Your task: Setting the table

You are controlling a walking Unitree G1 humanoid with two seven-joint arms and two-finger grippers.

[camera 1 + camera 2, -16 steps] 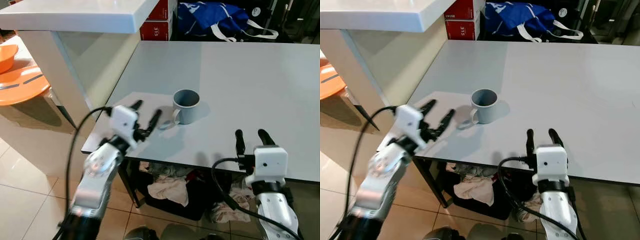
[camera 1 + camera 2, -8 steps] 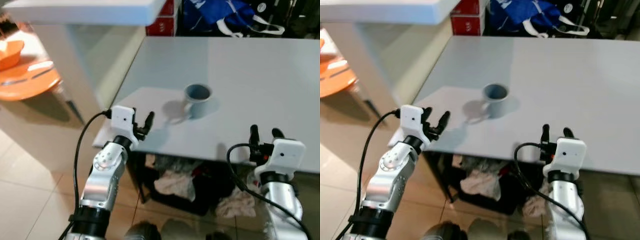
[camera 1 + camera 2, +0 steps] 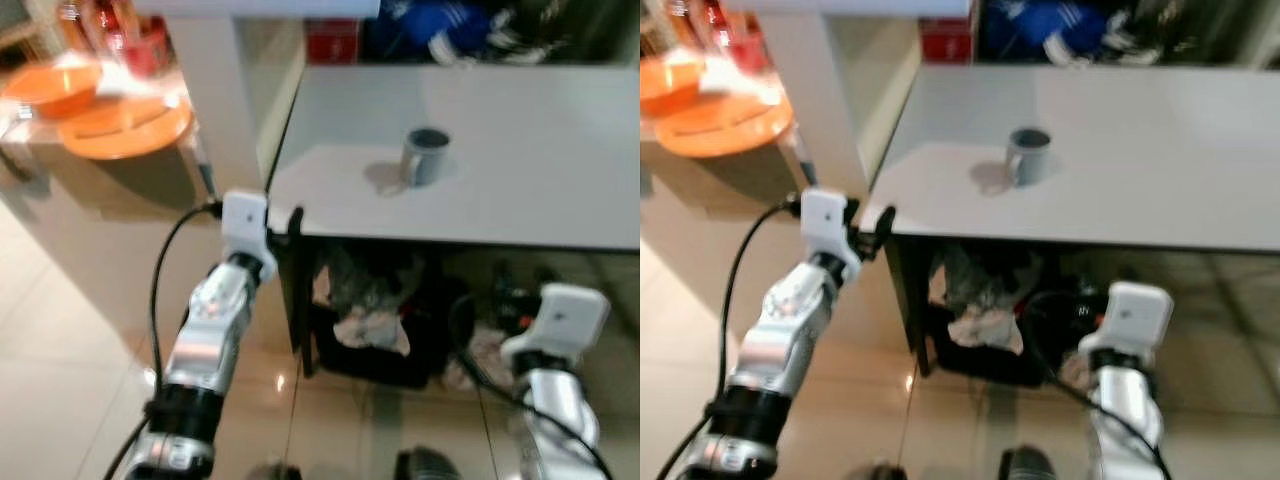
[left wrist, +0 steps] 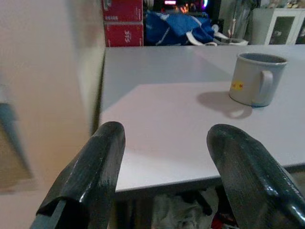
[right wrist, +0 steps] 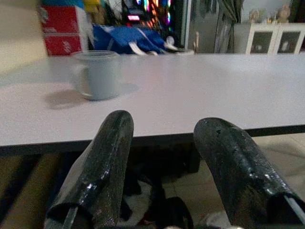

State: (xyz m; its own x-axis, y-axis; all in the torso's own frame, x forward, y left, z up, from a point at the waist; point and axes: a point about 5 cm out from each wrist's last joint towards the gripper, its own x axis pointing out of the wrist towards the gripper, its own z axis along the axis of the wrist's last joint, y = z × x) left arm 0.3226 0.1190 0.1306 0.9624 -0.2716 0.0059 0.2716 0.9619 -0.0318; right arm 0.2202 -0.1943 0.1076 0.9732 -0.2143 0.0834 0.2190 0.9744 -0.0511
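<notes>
Left wrist view: left pincer (image 4: 164,176) gapes empty, mug (image 4: 256,78) standing ahead on the table (image 4: 167,129); right pincer (image 5: 167,167) likewise. Judgement: fetch the orange plate (image 3: 125,128) next, steadily.

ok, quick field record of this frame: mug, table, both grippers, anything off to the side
mug: grey mug, upright on the table, handle toward the robot's left, not held
table: grey table, mug near its left front part
left gripper: left gripper open, at the table's front left corner, holding nothing
right gripper: right gripper open, below the table's front edge, holding nothing
side: orange plate and orange bowl to the left
</notes>
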